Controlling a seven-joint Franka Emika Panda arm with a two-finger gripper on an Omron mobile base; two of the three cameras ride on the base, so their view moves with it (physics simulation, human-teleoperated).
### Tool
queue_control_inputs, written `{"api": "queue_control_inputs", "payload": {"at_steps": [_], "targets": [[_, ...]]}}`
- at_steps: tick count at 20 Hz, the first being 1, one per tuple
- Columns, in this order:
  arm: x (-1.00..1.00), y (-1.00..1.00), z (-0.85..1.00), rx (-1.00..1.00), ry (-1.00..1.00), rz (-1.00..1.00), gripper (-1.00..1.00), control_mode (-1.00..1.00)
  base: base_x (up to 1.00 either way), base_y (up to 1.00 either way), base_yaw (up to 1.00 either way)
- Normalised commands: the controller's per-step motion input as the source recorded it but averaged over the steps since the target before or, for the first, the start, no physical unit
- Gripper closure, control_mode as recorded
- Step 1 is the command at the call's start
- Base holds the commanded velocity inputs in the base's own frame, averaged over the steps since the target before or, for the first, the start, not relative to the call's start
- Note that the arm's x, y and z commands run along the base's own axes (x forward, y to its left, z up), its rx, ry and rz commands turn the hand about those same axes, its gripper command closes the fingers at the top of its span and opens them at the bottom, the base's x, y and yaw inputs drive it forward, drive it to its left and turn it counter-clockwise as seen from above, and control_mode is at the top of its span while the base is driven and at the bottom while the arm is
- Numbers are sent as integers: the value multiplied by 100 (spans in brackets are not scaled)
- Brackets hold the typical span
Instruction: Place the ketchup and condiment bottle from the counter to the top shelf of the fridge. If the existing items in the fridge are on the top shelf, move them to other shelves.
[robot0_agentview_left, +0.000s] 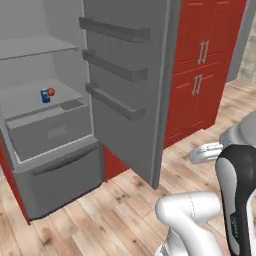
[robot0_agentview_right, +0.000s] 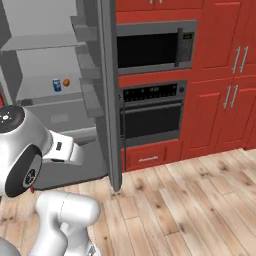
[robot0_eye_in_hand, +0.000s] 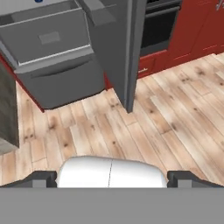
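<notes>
The fridge (robot0_agentview_left: 60, 175) stands open, its door (robot0_agentview_left: 131, 125) swung out toward me. Its top shelf (robot0_agentview_left: 35, 47) (robot0_agentview_right: 45, 42) is a bare grey board. On the shelf below sit the existing items: a small blue can (robot0_agentview_left: 45, 95) (robot0_agentview_right: 57, 85) and, right beside it, a smaller orange object (robot0_agentview_left: 51, 92) (robot0_agentview_right: 66, 82). My gripper (robot0_eye_in_hand: 112, 179) hangs over the wooden floor in front of the fridge drawer (robot0_eye_in_hand: 43, 39), open, its fingertips (robot0_eye_in_hand: 43, 178) wide apart with nothing between them. The ketchup, the condiment bottle and the counter are out of view.
The open door carries three grey door bins (robot0_agentview_left: 117, 70) and juts into the floor space. Red cabinets (robot0_agentview_left: 200, 75) stand to its right, with a built-in microwave (robot0_agentview_right: 150, 47) and oven (robot0_agentview_right: 150, 115). Wooden floor (robot0_eye_in_hand: 166, 113) lies open in front.
</notes>
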Motion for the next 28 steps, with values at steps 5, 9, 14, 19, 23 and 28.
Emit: {"api": "queue_control_inputs", "payload": {"at_steps": [5, 9, 14, 19, 23, 28], "targets": [[0, 0, 0, 0, 0, 0, -100, 100, -13, -23, -62], [0, 0, 0, 0, 0, 0, -100, 100, -5, -23, -63], [0, 0, 0, 0, 0, 0, -100, 100, -6, -23, -62], [0, 0, 0, 0, 0, 0, -100, 100, -1, -23, -61], [0, 0, 0, 0, 0, 0, -100, 100, -1, -24, -60], [0, 0, 0, 0, 0, 0, -100, 100, 0, -18, -58]]}}
